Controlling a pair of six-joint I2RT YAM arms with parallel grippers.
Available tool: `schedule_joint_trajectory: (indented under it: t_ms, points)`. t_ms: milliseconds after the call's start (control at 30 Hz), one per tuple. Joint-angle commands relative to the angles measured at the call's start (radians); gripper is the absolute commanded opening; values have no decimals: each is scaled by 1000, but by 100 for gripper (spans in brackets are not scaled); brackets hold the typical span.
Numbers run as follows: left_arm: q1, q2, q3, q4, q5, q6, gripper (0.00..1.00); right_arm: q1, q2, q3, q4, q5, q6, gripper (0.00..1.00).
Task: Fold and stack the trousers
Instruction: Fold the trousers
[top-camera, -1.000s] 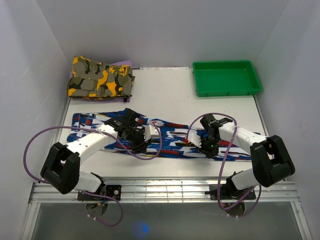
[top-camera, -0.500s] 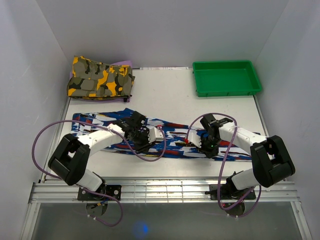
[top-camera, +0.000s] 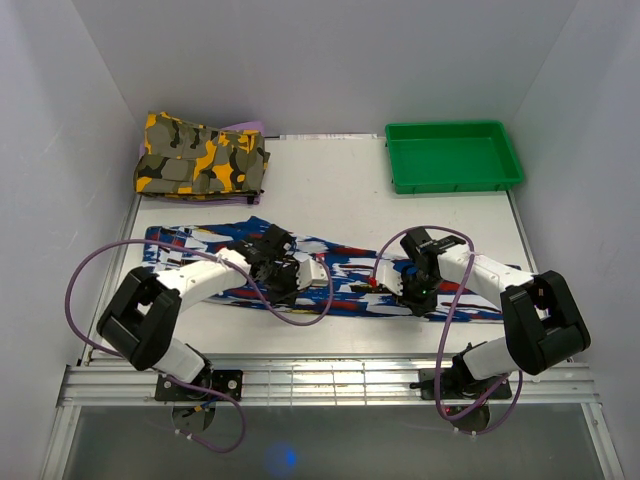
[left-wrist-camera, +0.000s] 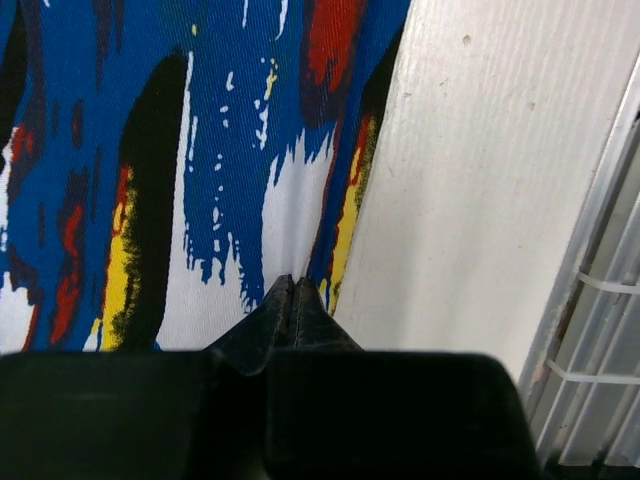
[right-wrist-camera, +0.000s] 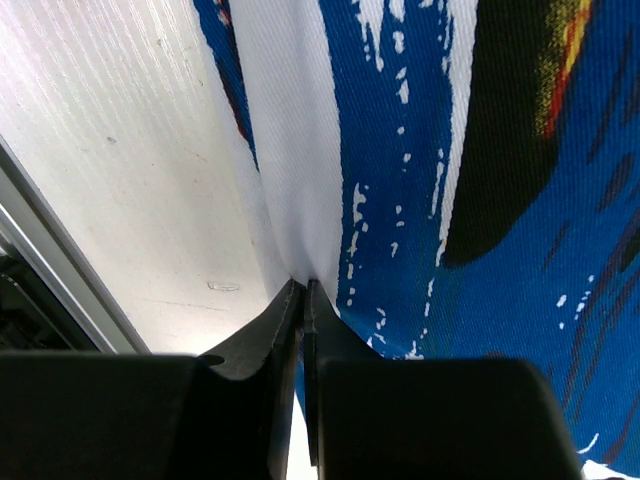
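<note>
The trousers (top-camera: 340, 278) lie spread in a long band across the near half of the table, royal blue with white, red, black and yellow streaks. My left gripper (top-camera: 292, 286) sits low on their middle near the front edge. In the left wrist view its jaws (left-wrist-camera: 291, 285) are shut on the cloth (left-wrist-camera: 200, 150) right at the hem. My right gripper (top-camera: 408, 294) is on the right part of the band. In the right wrist view it (right-wrist-camera: 303, 287) is shut on a raised fold of white and blue cloth (right-wrist-camera: 450, 150) at the front edge.
A folded yellow, olive and black camouflage garment (top-camera: 200, 157) lies at the back left. A green tray (top-camera: 453, 155) stands at the back right. A metal rail (top-camera: 330, 380) runs along the table's near edge, also in the left wrist view (left-wrist-camera: 600, 300). White walls close both sides.
My left gripper has moved a little right and toward the front edge of the trousers, its elbow swinging in. The right arm has not moved.
</note>
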Motion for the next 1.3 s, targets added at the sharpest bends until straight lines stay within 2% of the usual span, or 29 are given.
schedule_joint_trajectory:
  t_ms: [0, 200, 400, 500, 667, 933, 967, 1000, 1033, 1100, 1133, 1267]
  points:
    - [-5, -80, 44, -104, 81, -14, 0, -2, 16, -16, 43, -9, -13, 8]
    - [-5, -141, 30, -214, 154, 27, 0, -4, 13, -24, 46, -3, -17, 8]
    - [-5, 12, -24, -175, 136, 18, 0, -4, 5, -28, 39, 5, -20, 8]
    - [-5, 122, -30, -135, 125, -8, 0, -4, 0, -22, 22, 14, -26, 8]
    - [1, 220, -24, -69, 76, -81, 0, -4, -38, -1, -26, 23, -42, 8]
    - [119, 280, 36, -72, 36, -146, 3, -5, -101, 19, -116, 38, -74, 8]
    - [142, 285, 45, -87, 47, -146, 7, -5, -98, 30, -150, 37, -69, 36]
    - [150, 283, 53, -95, 50, -144, 17, -16, -98, 54, -168, 37, -69, 55]
    - [153, 276, 70, -102, 53, -140, 21, -27, -101, 64, -185, 28, -71, 69]
    - [155, 228, 87, -148, 97, -122, 30, -85, -125, 83, -213, 21, -74, 72]
    - [155, 209, 99, -167, 120, -111, 39, -113, -133, 100, -223, 17, -85, 71]
    - [155, 93, 186, -276, 208, -100, 53, -283, -125, 163, -265, -17, -122, 70]
